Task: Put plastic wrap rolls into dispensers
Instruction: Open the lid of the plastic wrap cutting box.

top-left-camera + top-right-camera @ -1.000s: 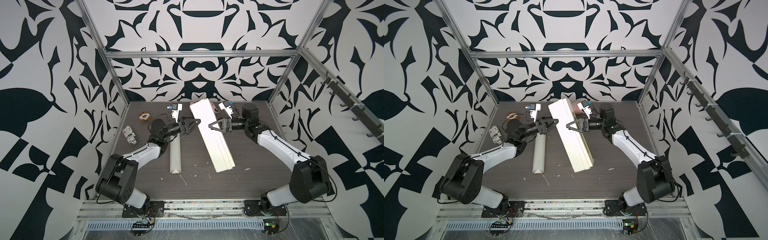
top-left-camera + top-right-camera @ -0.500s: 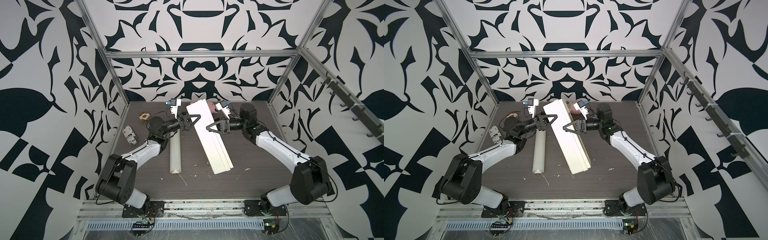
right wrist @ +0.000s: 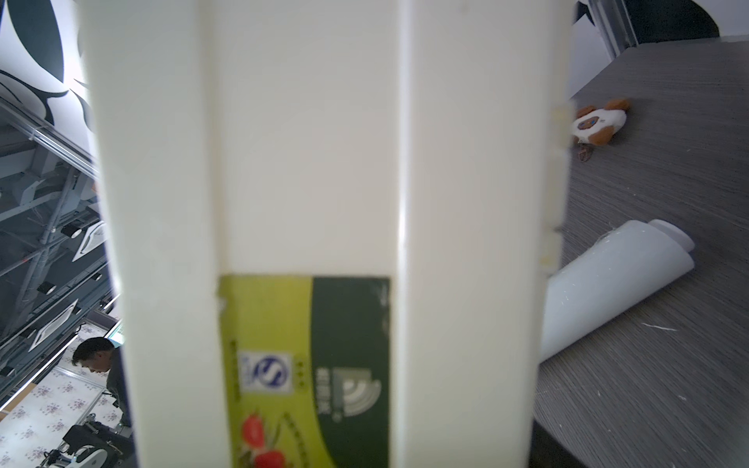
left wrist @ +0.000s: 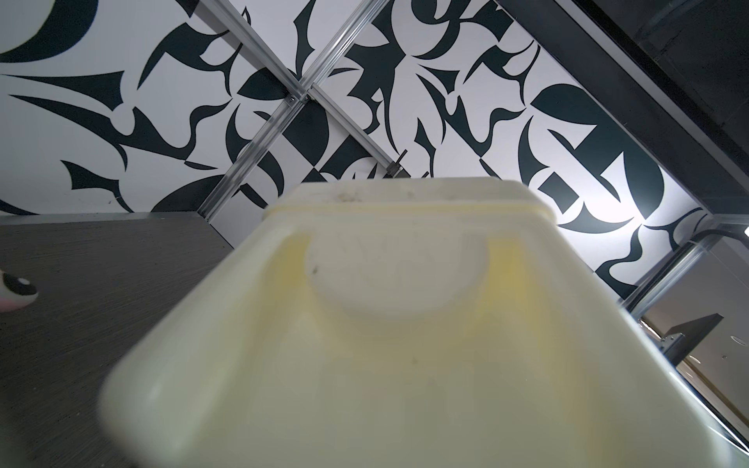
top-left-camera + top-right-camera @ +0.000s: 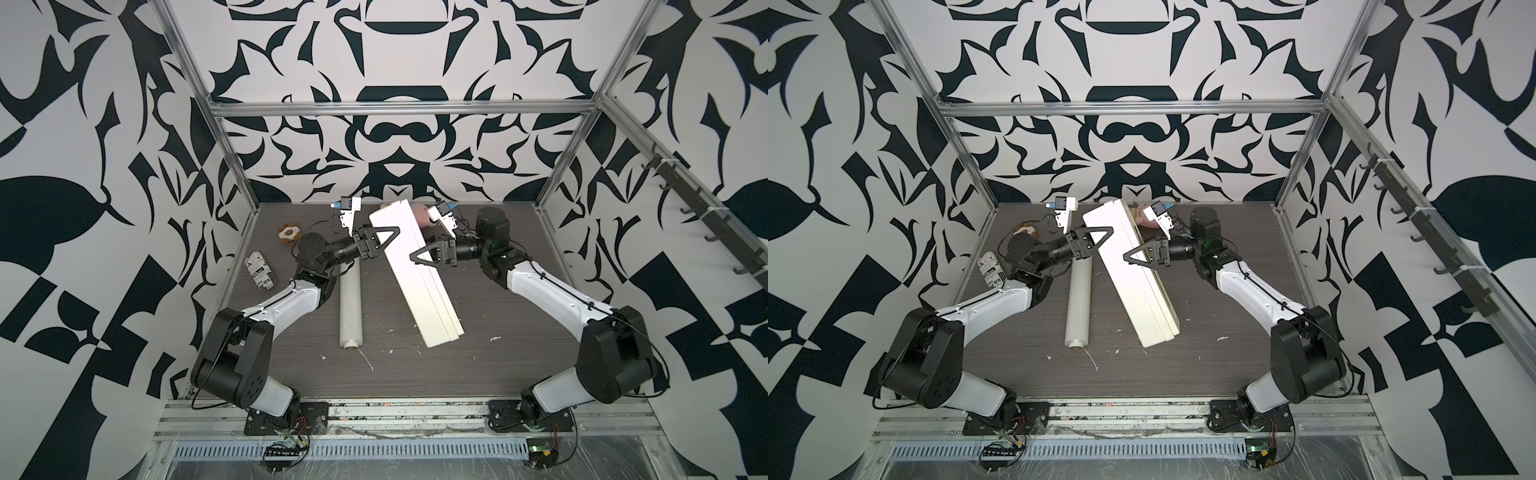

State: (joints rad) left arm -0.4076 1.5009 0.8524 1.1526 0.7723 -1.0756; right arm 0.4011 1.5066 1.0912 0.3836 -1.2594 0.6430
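In both top views the cream-white dispenser (image 5: 419,286) (image 5: 1138,286) slants across the table, far end raised, near end on the wood. My right gripper (image 5: 419,255) (image 5: 1133,257) is shut on it across its width near the far end. My left gripper (image 5: 386,241) (image 5: 1100,239) straddles the far corner, one finger over the top face; contact is unclear. The plastic wrap roll (image 5: 350,307) (image 5: 1079,307) lies on the table left of it, untouched. The left wrist view is filled by the dispenser's end (image 4: 385,344). The right wrist view shows its lid (image 3: 316,162), the label (image 3: 304,364) and the roll (image 3: 608,283).
A short newsprint cylinder (image 5: 259,274) (image 5: 990,270) lies by the left wall. A small brown-and-white plush toy (image 5: 289,233) (image 3: 600,121) sits at the back left. Something pink (image 5: 422,214) shows behind the dispenser. White scraps (image 5: 368,361) dot the table front.
The dispenser's far end has swung left with my right gripper. My left gripper has shifted slightly along the dispenser's left edge toward the far corner.
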